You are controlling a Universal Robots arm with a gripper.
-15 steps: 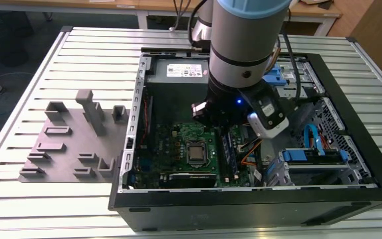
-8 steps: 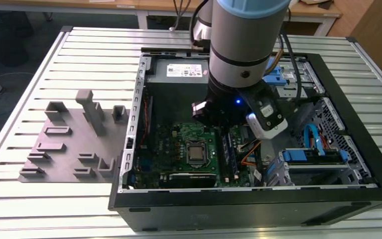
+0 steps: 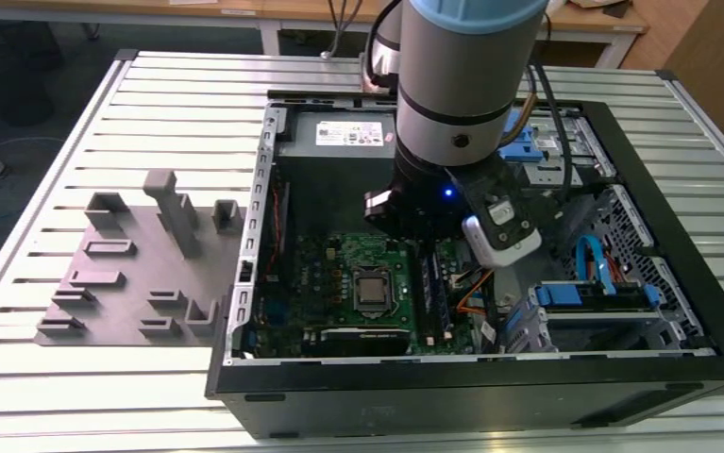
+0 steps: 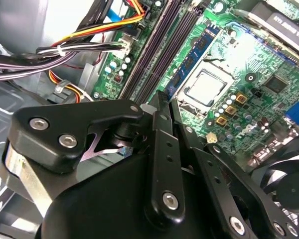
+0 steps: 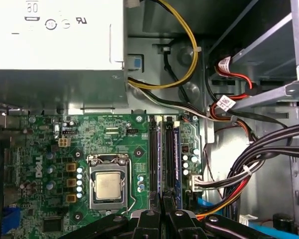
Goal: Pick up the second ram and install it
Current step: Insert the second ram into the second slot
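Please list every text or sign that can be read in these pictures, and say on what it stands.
White label on the power supply: symbols and digits cut off by the picture edge, not safely readable.
Motherboard: white print, too small to quote.
Cable tag: blurred, unreadable.

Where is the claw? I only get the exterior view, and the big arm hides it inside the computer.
Observer: In the first wrist view, the claw lines up with the long memory slots.
Operator: What's beside them?
Observer: A bundle of black cables, on the side away from the processor socket.
Operator: Any colourful wires?
Observer: A yellow cable loops by the power supply.
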